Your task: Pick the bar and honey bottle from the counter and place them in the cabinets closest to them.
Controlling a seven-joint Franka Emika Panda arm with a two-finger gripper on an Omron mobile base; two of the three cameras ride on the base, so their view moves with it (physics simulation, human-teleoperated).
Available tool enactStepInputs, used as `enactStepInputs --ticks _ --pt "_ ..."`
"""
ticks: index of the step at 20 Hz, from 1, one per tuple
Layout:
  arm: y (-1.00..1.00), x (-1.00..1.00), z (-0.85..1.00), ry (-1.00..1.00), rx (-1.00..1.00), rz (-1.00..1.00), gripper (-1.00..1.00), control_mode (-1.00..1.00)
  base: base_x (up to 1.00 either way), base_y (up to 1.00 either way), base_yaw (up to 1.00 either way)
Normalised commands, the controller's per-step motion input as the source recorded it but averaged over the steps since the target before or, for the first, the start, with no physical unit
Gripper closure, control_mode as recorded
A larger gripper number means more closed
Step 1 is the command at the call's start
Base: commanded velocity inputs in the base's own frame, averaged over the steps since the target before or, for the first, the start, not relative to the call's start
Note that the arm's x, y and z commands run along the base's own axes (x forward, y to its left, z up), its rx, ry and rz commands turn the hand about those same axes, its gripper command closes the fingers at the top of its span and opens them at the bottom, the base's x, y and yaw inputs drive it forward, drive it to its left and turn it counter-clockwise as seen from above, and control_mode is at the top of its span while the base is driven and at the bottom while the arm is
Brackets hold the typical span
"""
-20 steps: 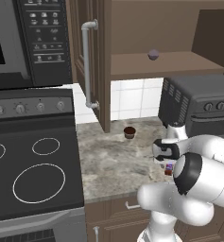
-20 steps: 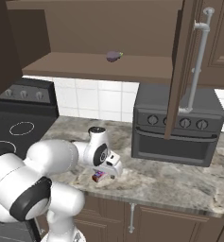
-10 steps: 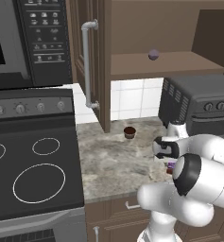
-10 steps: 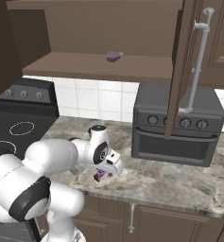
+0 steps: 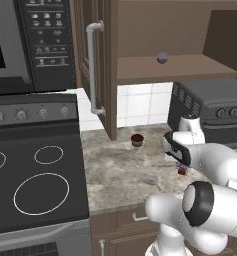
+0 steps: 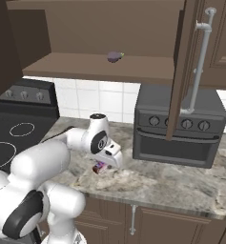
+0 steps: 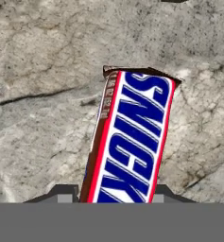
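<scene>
The bar, in a blue wrapper with red edges and brown ends, sticks out lengthwise between my fingertips toward the stone counter. My gripper points down, shut on the bar, low over the counter near its front edge. From the right, the gripper and bar sit left of the toaster oven. I cannot tell whether the bar's far end touches the stone. The open cabinet's shelf is above. The honey bottle is out of view.
A dark cupcake stands behind the gripper's left. A toaster oven fills the counter's right. A small purple thing lies on the cabinet shelf. The open door with its grey handle hangs left; the stove lies further left.
The fingers have closed from wide open onto the bar. The arm has clearly moved; the rest of the scene has barely moved.
</scene>
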Motion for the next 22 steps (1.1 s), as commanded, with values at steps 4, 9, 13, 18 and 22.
enactStepInputs --ticks 4,9,13,18,22 --pt "0.0 -0.1 0.7 0.0 0.0 -0.02 1.0 -1.0 0.0 0.0 0.0" --pt "0.0 -0.22 0.57 -0.1 0.0 0.0 1.0 -1.0 0.0 0.0 0.0" --pt "0.03 -0.24 0.51 -0.12 0.0 0.0 1.0 -1.0 0.0 0.0 0.0" --pt "0.15 -0.22 0.47 -0.11 0.0 0.01 1.0 -1.0 0.0 0.0 0.0" --pt "0.28 -0.06 0.56 -0.09 0.0 0.01 1.0 -1.0 0.0 0.0 0.0"
